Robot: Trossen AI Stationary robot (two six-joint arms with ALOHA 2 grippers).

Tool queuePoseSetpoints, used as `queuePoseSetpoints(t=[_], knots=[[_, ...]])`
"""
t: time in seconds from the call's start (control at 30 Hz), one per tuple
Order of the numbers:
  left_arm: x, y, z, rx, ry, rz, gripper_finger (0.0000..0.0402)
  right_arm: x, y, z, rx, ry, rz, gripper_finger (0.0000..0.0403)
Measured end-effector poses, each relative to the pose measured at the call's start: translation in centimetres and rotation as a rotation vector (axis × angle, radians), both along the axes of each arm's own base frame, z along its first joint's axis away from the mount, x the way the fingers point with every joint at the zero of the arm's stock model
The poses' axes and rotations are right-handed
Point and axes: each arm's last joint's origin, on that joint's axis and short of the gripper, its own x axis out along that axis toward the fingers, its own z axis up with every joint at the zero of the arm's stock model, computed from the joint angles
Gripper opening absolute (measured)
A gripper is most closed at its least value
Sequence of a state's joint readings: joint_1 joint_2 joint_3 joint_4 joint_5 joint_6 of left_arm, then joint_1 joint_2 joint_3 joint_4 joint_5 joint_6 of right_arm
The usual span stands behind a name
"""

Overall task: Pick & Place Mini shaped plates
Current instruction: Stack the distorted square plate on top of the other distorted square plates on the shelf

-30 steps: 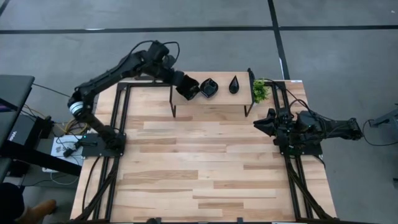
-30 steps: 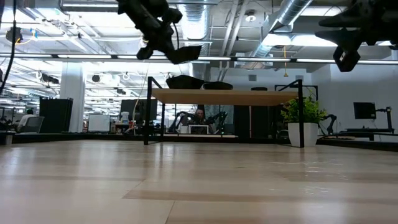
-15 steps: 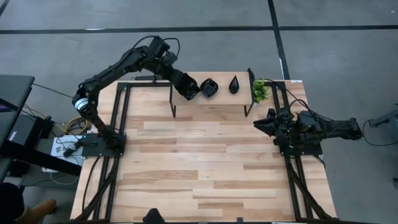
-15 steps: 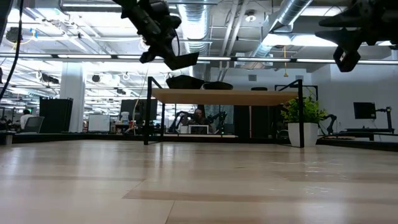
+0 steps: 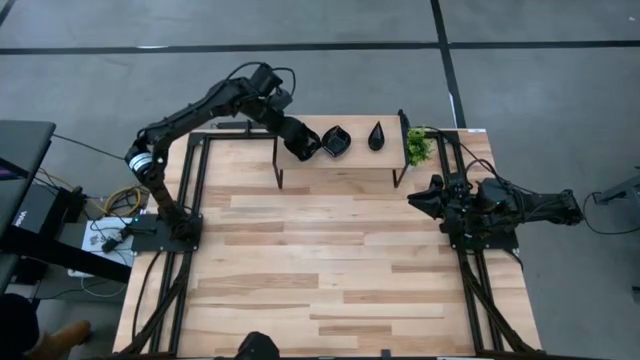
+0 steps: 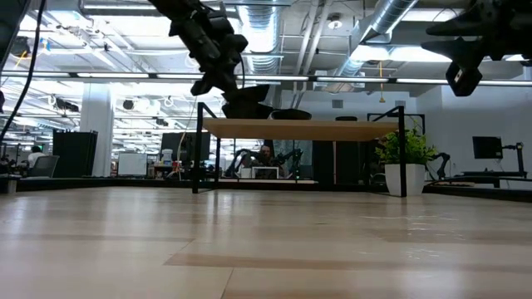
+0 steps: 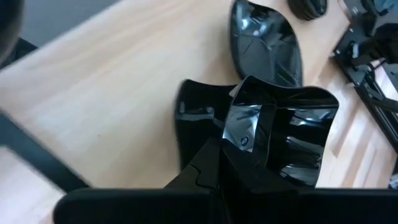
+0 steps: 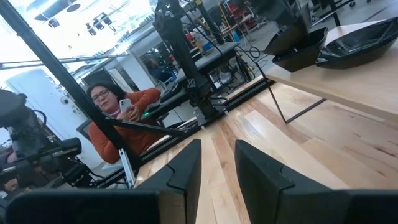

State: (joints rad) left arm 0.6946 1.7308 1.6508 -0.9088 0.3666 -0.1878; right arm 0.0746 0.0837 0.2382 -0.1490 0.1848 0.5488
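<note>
My left gripper hangs over the left end of a small raised wooden shelf at the table's far edge, shut on a glossy black fluted mini plate. In the low view this plate is just above the shelf top. Three more black plates rest on the shelf: one under the held plate, a rounded one and a drop-shaped one. My right gripper waits open at the table's right edge, above the table. My left gripper pinches the fluted plate by its rim on the side facing the wrist, slanting down from the table's left. The plate is tilted and lifted clear, just above the shelf top. How far back it sits between the fingers is hidden by the gripper body.
A small potted plant stands at the shelf's right end. The shelf stands on thin black legs with open space beneath. Wide bare tabletop lies on the near side. A person sits beyond the table's left side.
My left gripper has come down toward the shelf top and slightly toward the table's right, still shut on the fluted plate. The plate has dropped from a little above the shelf to just over it. My right arm has kept still.
</note>
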Motion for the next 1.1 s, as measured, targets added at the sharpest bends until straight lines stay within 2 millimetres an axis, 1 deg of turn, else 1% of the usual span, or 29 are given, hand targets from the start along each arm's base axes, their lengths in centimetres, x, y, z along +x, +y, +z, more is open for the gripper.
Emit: queuePoseSetpoints(t=[1.1], knots=[[-0.11,0.12,-0.06,0.020,0.034,0.058,0.0004,0.00,0.00,0.00,0.003,0.000,0.000,0.0092]])
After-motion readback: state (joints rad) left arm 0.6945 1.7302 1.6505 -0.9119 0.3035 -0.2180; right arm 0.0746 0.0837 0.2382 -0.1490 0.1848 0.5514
